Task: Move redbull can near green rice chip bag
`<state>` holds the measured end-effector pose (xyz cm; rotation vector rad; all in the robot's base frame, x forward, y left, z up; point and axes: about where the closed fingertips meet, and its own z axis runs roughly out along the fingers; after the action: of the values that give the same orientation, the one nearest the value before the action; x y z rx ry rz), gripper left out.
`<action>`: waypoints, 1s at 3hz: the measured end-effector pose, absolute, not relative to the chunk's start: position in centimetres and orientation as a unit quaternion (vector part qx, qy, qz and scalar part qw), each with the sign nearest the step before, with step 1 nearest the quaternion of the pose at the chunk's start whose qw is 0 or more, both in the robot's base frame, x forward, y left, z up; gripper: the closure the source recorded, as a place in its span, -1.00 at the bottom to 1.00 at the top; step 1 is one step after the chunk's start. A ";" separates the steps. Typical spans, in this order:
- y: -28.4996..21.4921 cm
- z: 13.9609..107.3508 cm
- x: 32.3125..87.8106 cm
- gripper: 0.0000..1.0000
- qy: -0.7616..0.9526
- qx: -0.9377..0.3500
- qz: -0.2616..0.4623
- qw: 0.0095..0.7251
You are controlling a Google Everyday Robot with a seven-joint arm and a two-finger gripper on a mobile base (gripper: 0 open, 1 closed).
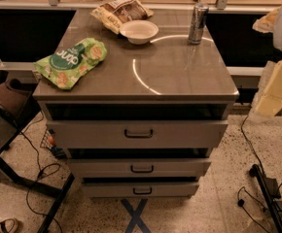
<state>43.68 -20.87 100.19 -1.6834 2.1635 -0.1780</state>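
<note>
The redbull can (198, 23) stands upright at the back right of the grey cabinet top (180, 72). The green rice chip bag (72, 62) lies flat at the front left corner of the top, partly over the left edge. My gripper (271, 95) hangs at the right edge of the view, off the cabinet's right side and higher than the can. It is well apart from both the can and the bag and holds nothing I can see.
A white bowl (138, 31) sits at the back middle, with a tan-and-brown snack bag (120, 11) behind it. Three drawers (138, 133) stand slightly open below the top. A dark chair (5, 101) is at the left, and cables (257, 174) lie on the floor.
</note>
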 end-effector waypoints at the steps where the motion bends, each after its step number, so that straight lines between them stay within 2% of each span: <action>1: -20.9 100.2 43.7 -1.00 0.772 -0.601 -0.064 0.196; 2: -21.1 100.3 44.3 -1.00 0.772 -0.597 -0.071 0.209; 3: -22.5 100.4 46.9 -1.00 0.775 -0.572 -0.084 0.253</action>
<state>46.92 -22.47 100.38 -1.5557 2.1079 -0.2295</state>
